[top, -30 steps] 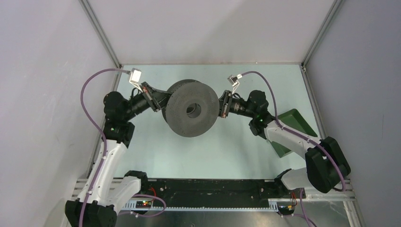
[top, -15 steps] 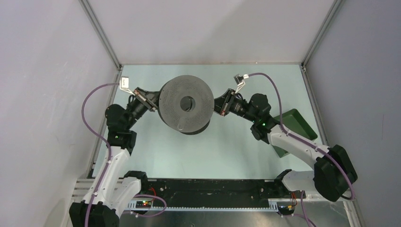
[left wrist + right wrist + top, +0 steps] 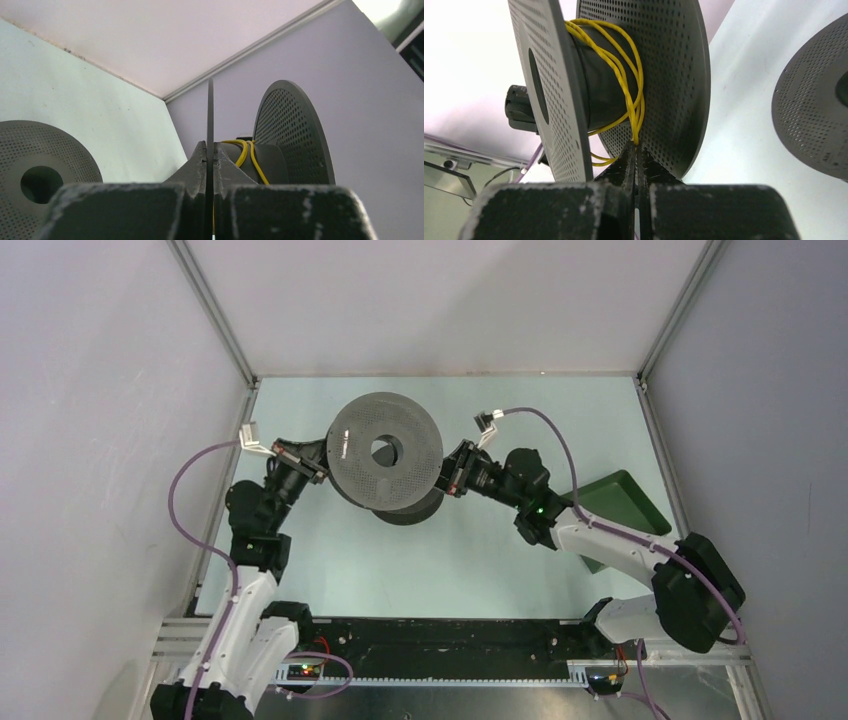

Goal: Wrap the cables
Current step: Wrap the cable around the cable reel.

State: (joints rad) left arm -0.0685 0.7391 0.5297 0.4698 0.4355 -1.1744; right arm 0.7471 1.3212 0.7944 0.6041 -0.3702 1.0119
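A dark grey perforated spool [image 3: 385, 450] hangs between my two arms above the table. My left gripper [image 3: 318, 468] is shut on the thin edge of one flange [image 3: 210, 115]; in the left wrist view the gripper [image 3: 210, 150] pinches that disc edge-on. The yellow cable [image 3: 626, 85] loops loosely round the hub, and its turns show as the yellow cable [image 3: 245, 152] behind the left fingers. My right gripper [image 3: 636, 147] is shut on the cable where it comes off the hub, close to the other flange [image 3: 669, 75]. From above, the right gripper [image 3: 447, 478] sits at the spool's right rim.
A second grey spool [image 3: 410, 508] lies flat on the table, partly under the held one; it also shows as the flat spool [image 3: 45, 170] and the flat spool [image 3: 819, 100]. A green bin [image 3: 625, 502] stands at the right. Enclosure walls close in on both sides.
The held spool has moved back and to the left, uncovering the second spool below it. Both grippers went with it and stayed shut.
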